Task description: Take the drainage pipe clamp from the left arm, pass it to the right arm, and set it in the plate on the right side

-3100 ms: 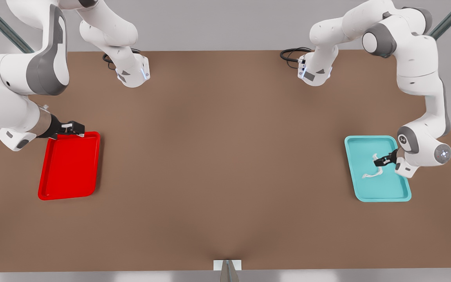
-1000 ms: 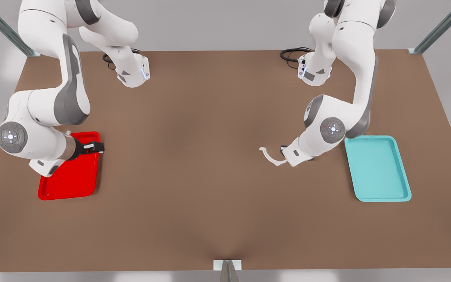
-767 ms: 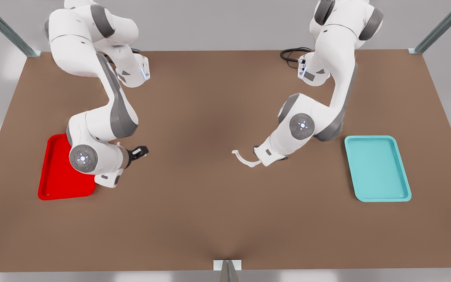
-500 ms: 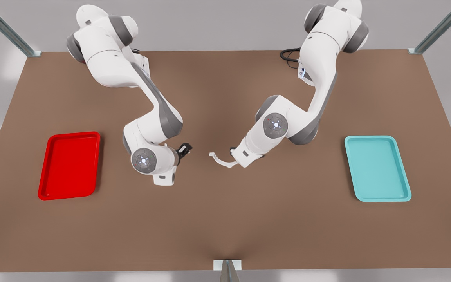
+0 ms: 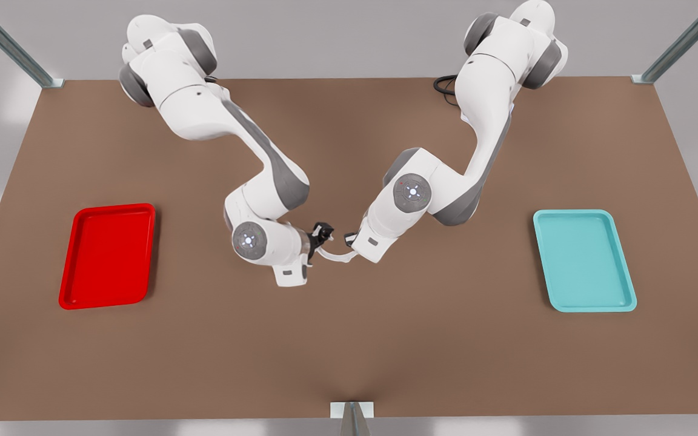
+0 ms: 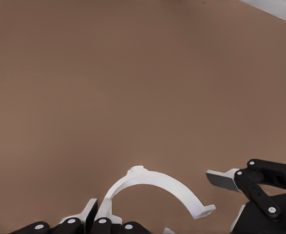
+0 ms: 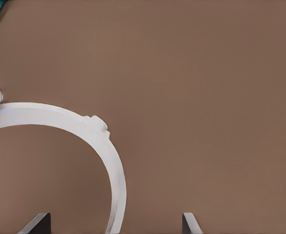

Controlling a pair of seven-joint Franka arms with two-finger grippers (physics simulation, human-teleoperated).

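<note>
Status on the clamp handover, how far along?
Done: the drainage pipe clamp is out of the teal tray, held mid-table by the left gripper. In hand: the right gripper is open, fingers either side of the clamp's free end, not closed. Left: grip, release by the left, carry to the red plate.

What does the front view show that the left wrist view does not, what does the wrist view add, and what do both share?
Front view adds: the red plate and the teal tray, far apart on the brown table. Left wrist view adds: a close look at the left tool shut on one end of the clamp. Both share: the drainage pipe clamp held mid-table, with the open right tool at its free end.
</note>
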